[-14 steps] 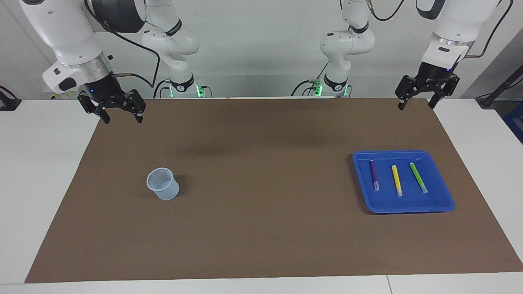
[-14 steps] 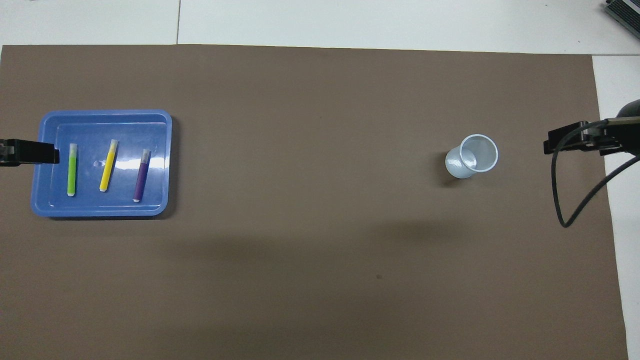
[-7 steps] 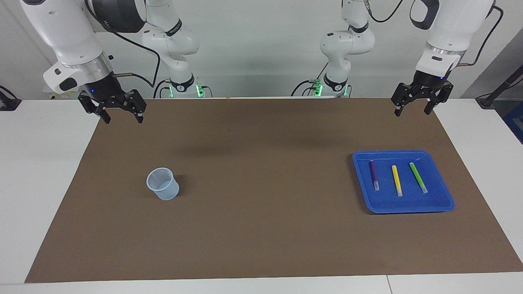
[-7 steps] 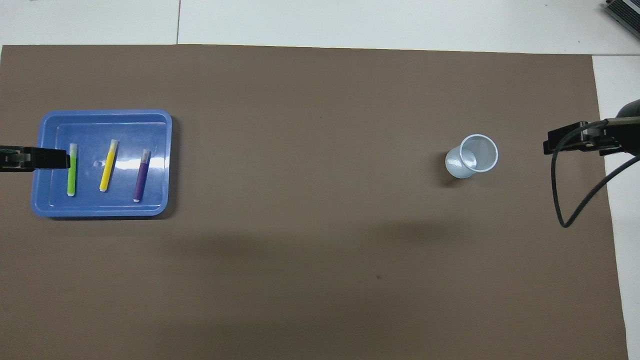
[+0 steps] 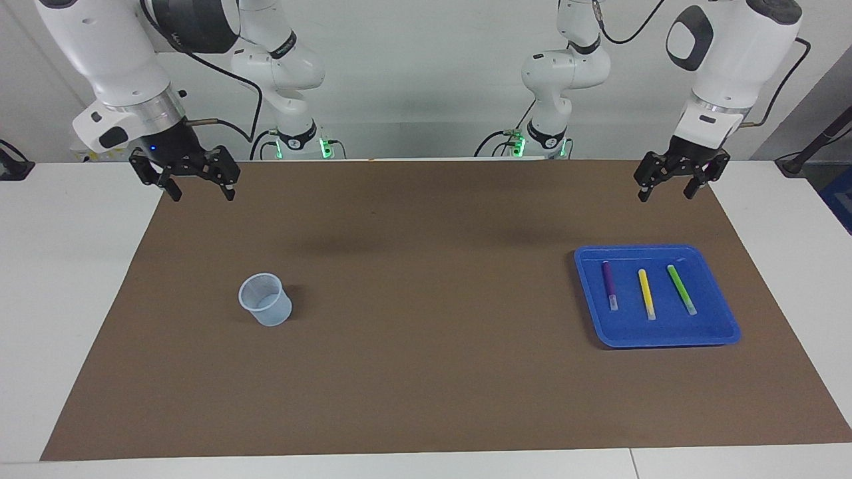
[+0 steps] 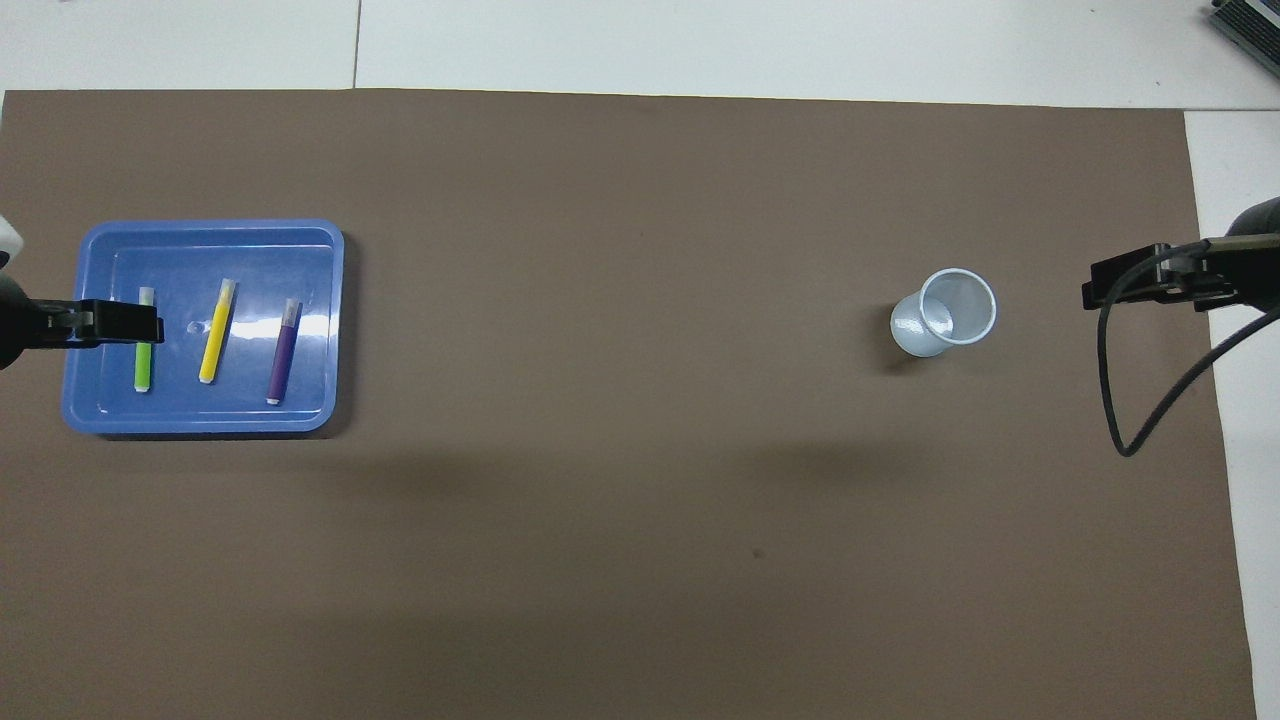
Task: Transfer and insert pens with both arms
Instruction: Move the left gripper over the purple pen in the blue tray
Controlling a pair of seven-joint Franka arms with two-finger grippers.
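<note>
Three pens lie side by side in a blue tray [image 5: 665, 337] [image 6: 200, 418] toward the left arm's end of the table: purple [image 5: 608, 285] [image 6: 283, 350], yellow [image 5: 645, 293] [image 6: 217, 330] and green [image 5: 681, 289] [image 6: 143, 368]. My left gripper [image 5: 664, 194] [image 6: 125, 322] hangs open, high in the air by the tray, touching nothing. From above it covers the middle of the green pen. A pale translucent cup [image 5: 265, 299] [image 6: 945, 312] stands upright toward the right arm's end. The right gripper [image 5: 201, 195] [image 6: 1130, 285] waits open, raised over the mat's edge, holding nothing.
A brown mat [image 5: 426, 372] covers most of the white table [image 5: 73, 279]. A black cable [image 6: 1110, 390] loops down from the right wrist over the mat's edge.
The left gripper has swung inward toward the tray; seen from above it now overlaps the green pen. The right gripper has hardly moved. Pens and cup are unmoved.
</note>
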